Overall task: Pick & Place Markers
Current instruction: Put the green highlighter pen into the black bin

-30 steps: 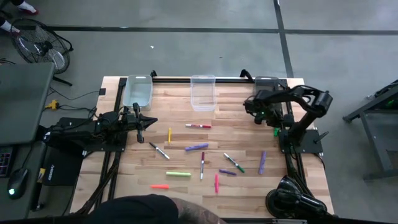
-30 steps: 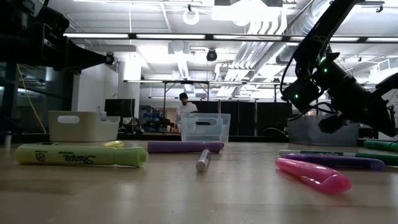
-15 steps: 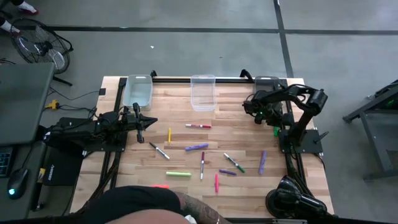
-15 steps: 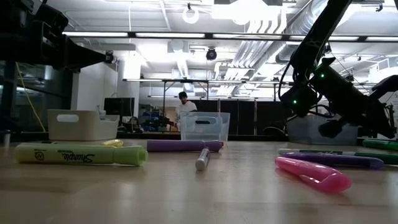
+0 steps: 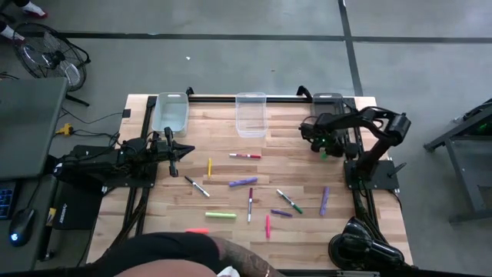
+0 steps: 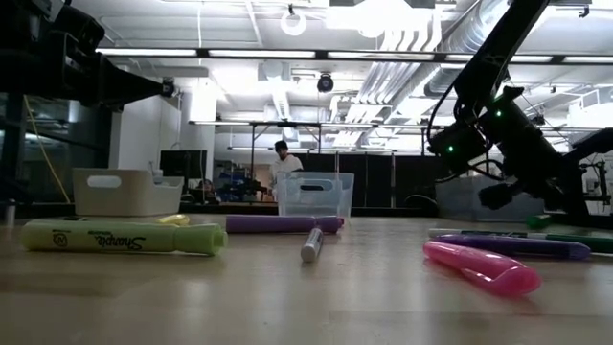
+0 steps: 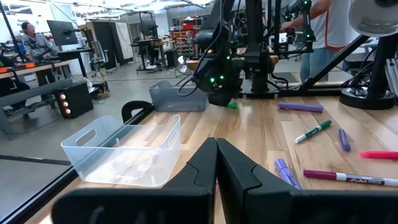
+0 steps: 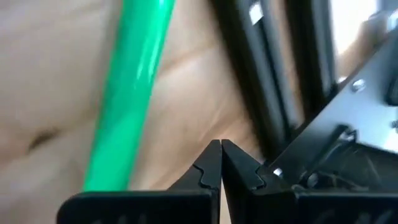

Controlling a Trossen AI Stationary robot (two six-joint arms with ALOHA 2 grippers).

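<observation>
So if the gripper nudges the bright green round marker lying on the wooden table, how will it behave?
The bright green round marker looks like a smooth straight cylinder, so it would probably roll sideways on the flat wooden table. It seems stiff and likely light. Its glossy barrel may slip between the shut right gripper fingers.

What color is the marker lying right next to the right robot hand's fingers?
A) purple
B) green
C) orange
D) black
B: the right wrist view shows a bright green marker lying on the wooden table just beside the shut right gripper, not between its fingers.
</observation>
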